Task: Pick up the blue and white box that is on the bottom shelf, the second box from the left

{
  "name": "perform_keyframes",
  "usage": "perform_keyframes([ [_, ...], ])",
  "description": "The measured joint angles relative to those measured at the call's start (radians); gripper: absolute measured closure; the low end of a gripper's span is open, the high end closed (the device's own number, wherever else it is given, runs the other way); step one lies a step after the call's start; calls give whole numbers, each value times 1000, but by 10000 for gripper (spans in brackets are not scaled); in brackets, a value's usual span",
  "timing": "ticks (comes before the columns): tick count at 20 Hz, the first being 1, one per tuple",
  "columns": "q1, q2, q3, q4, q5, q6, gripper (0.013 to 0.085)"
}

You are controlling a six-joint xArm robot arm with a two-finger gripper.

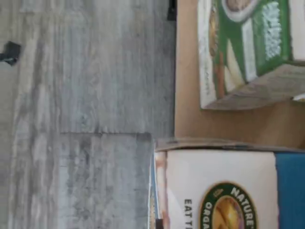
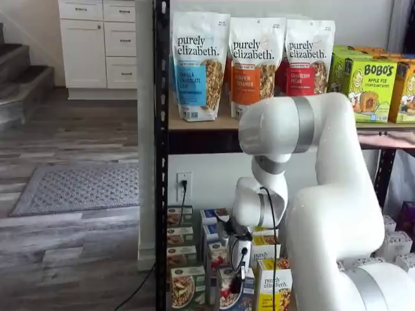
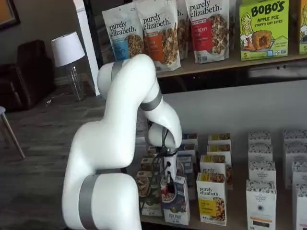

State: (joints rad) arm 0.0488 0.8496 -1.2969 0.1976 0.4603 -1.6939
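The blue and white box (image 2: 232,293) (image 3: 176,205) stands at the front of the bottom shelf (image 3: 237,207), between a green-and-white box (image 2: 187,286) and a yellow-and-white one (image 2: 275,289) (image 3: 212,197). My gripper (image 2: 236,262) (image 3: 167,184) comes down from above, its black fingers closed on the top edge of the blue and white box. The wrist view shows that box's white top and blue part (image 1: 228,191) very close, with the green-and-white box (image 1: 248,47) beside it on the tan shelf board (image 1: 190,114).
A black rack post (image 2: 160,194) stands left of the boxes. Granola bags (image 2: 249,58) fill the tier above. More rows of boxes run behind, and white boxes (image 3: 261,201) stand to the right. Grey wood floor (image 1: 95,95) lies in front of the shelf.
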Motion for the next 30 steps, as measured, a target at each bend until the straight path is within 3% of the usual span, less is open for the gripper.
perform_keyframes([
  [9, 11, -191, 248, 34, -32, -25, 490],
  [15, 26, -331, 415, -18, -54, 36, 490],
  [19, 41, -427, 507, -25, -69, 57, 490],
  [30, 80, -745, 681, -51, 55, 131, 490],
])
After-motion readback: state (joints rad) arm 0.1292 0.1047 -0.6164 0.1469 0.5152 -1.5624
